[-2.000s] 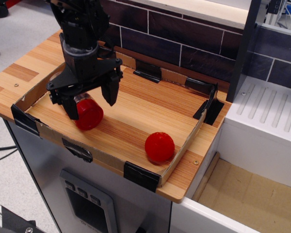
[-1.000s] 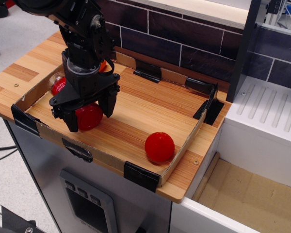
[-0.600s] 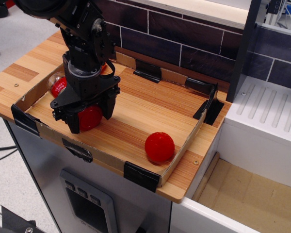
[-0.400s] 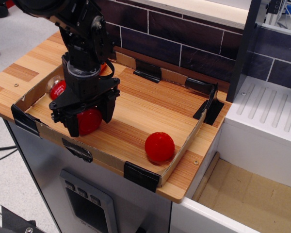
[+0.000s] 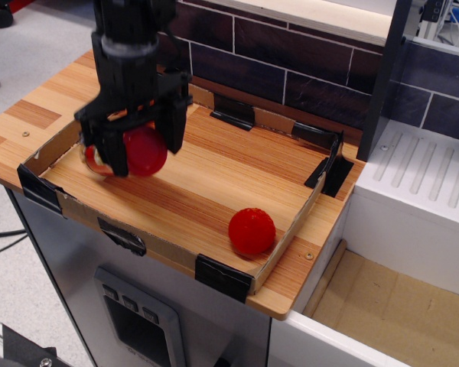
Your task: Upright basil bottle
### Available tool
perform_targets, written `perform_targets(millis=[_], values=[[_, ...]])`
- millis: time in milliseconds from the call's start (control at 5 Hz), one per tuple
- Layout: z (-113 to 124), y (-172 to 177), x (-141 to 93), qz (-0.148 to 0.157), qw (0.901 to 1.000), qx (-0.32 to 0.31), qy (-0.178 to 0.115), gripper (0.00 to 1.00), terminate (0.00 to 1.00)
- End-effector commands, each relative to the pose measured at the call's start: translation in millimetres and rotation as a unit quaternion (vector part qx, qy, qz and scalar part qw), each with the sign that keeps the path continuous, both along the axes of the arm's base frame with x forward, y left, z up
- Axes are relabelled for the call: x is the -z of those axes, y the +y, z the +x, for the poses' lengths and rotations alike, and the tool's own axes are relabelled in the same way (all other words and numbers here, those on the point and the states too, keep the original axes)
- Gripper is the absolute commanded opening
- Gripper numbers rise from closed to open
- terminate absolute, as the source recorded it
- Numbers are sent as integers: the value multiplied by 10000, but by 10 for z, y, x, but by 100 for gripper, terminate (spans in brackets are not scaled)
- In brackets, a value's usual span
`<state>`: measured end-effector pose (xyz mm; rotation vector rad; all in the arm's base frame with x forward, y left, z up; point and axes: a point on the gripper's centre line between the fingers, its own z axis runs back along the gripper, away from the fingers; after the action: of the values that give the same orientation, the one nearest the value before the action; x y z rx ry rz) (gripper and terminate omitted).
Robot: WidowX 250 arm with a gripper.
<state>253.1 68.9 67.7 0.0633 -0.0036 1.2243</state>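
The basil bottle (image 5: 141,151) shows its wide red cap toward the camera, and a bit of its clear body and red label sticks out to the left. It lies sideways between the fingers of my black gripper (image 5: 143,144). The gripper is shut on the bottle near the cap and holds it a little above the floor of the cardboard tray (image 5: 165,254), at the tray's left end. The picture is blurred by motion around the gripper.
A plain red ball (image 5: 252,231) lies in the tray's front right corner. The tray has low cardboard walls with black taped corners. A dark brick wall runs along the back. A white ribbed surface (image 5: 432,180) and a dark post (image 5: 388,69) stand to the right.
The gripper came down over the lying bottle, closed on it near the cap, and has now risen with it off the tray floor. The red ball has not moved.
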Motion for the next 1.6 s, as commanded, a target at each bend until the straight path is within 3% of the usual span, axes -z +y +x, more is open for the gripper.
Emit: perform_targets(millis=[0,200,600,800,1000,1400], values=[[127,-9,-484,-180,9996,-195,-133,0,0],[155,13,-532,-328,9992,-156,-144,0,0],[235,24,-479,-1084,9931,327,-309,0,0],[262,21,-440,-1170,9928,243,-113,0,0],[310,44,-379,-957,9953,132,109,100,0],[329,38,-550,-590,9982,124,36,100,0]])
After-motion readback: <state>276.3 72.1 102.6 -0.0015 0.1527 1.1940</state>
